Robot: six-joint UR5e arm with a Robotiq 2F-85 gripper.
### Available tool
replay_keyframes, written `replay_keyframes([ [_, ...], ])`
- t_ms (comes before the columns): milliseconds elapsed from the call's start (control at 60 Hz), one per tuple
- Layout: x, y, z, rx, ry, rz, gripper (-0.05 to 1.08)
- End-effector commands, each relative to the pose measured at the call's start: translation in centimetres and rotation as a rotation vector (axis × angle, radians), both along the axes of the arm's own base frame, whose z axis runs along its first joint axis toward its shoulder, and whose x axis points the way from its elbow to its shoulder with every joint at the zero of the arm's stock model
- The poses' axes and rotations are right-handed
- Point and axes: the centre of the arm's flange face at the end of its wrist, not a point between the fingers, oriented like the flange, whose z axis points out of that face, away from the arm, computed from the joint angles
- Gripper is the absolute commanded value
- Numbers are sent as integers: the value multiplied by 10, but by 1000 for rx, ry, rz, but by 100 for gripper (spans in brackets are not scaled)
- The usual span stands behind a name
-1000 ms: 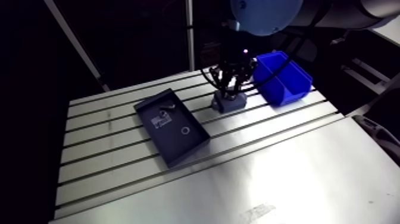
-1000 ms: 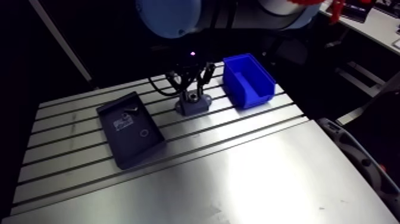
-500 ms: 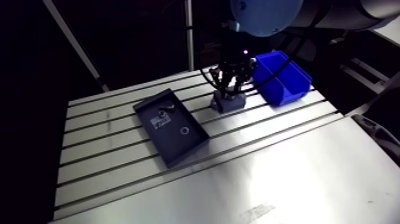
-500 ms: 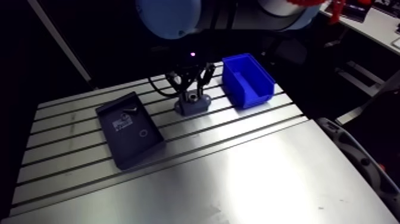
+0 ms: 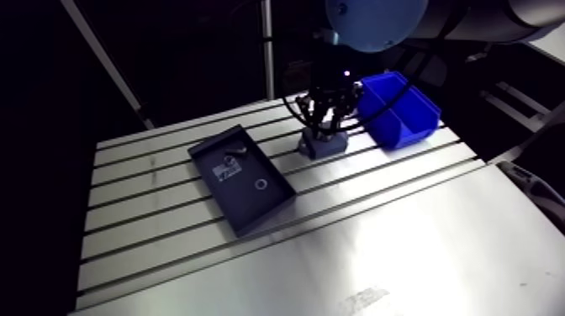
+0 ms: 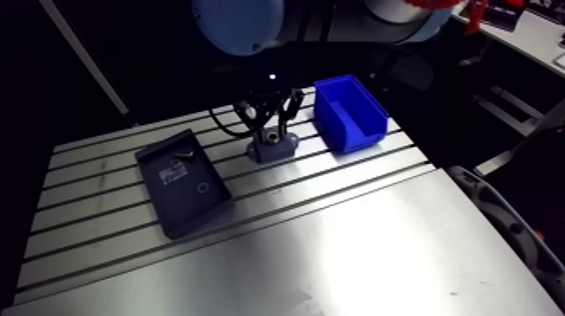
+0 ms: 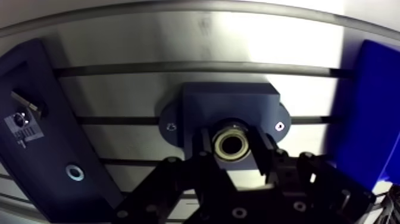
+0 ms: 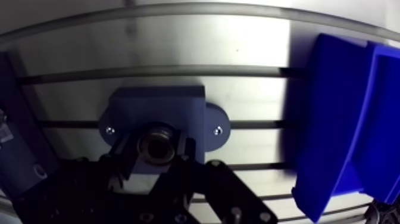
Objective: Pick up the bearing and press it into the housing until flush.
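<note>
Bright metal ring bearing (image 7: 232,145), polished with a dark round bore: pinched between the jaws, one black finger on each side. It sits right at the top face of the dark slate-blue block housing (image 7: 229,102), over its near half.

Progress, my read:
- Pick is done; the bearing is off the tray and in the grip.
- It's lined up at the housing, so the press is either about to start or partway in.
- Can't tell from the wrist view whether the ring is already in the bore or only resting on top. Flushness is unreadable with the fingers hiding the rim.
- Left to do: push down until the top is level with the housing face, then release.

Materials and shapes:
- The housing looks like matte plastic, possibly printed. It's a square body on an oval flange, with a small bright screw (image 7: 278,126) in each ear, and it stands on the brushed aluminium slotted tabletop (image 7: 149,53).
- A shallow dark rectangular tray (image 5: 244,181) sits to one side of the housing, apart from it. It holds a small flat metal washer (image 7: 74,173) and a few other small bits I can't identify.
- A glossy bright-blue plastic bin (image 8: 351,119) is on the other side, close to the housing but not touching it.
</note>
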Motion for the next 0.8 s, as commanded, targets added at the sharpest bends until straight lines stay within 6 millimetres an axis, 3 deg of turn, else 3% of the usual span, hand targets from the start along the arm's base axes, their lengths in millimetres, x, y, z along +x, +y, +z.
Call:
replay_keyframes([
  [17,-1,0,1,1,2,-1,100],
  [800,0,0,0,1,2,-5,100],
])
